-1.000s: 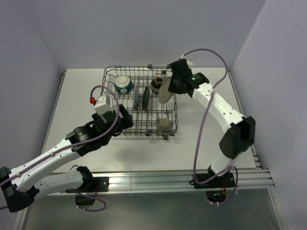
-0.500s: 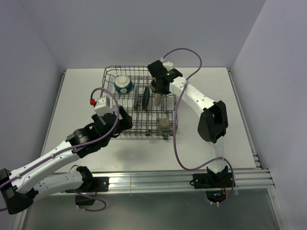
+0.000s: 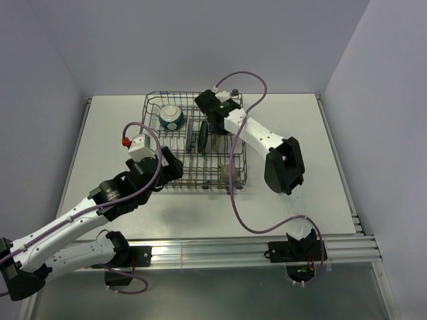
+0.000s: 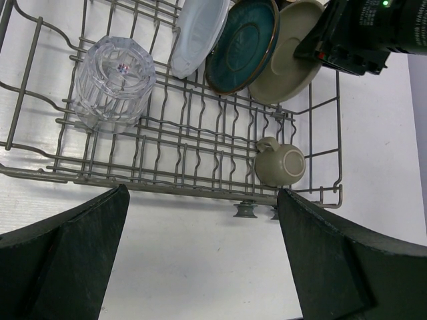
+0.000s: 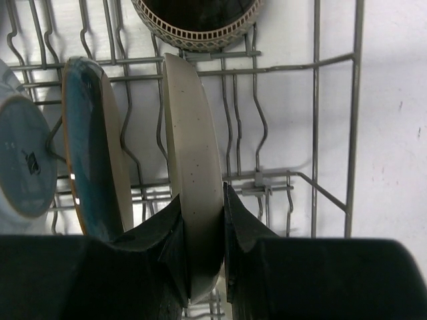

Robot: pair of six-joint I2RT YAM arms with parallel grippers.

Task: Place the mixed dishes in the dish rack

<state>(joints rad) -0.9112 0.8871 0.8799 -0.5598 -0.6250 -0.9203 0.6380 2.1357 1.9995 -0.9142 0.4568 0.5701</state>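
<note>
Right gripper (image 5: 202, 220) is clamped on the near rim of the beige plate (image 5: 193, 147), one finger pressed to each face. That plate is matte cream-beige with fine dark speckles and a thick rounded edge. It stands on edge among the tines of the dish rack (image 4: 190, 143), just beside the teal plate (image 5: 90, 147), which has a brownish rim. The pale-blue plate (image 5: 27, 167) stands on the teal plate's other side. The dark brown bowl (image 5: 193, 20), with a pale patterned band, sits beyond them. Left gripper (image 4: 207, 267) hangs over the table (image 4: 380, 167) at the rack's front edge, fingers spread wide and holding nothing. In front of it are the clear glass (image 4: 113, 83) and the olive-grey mug (image 4: 281, 163), both inside the rack.
</note>
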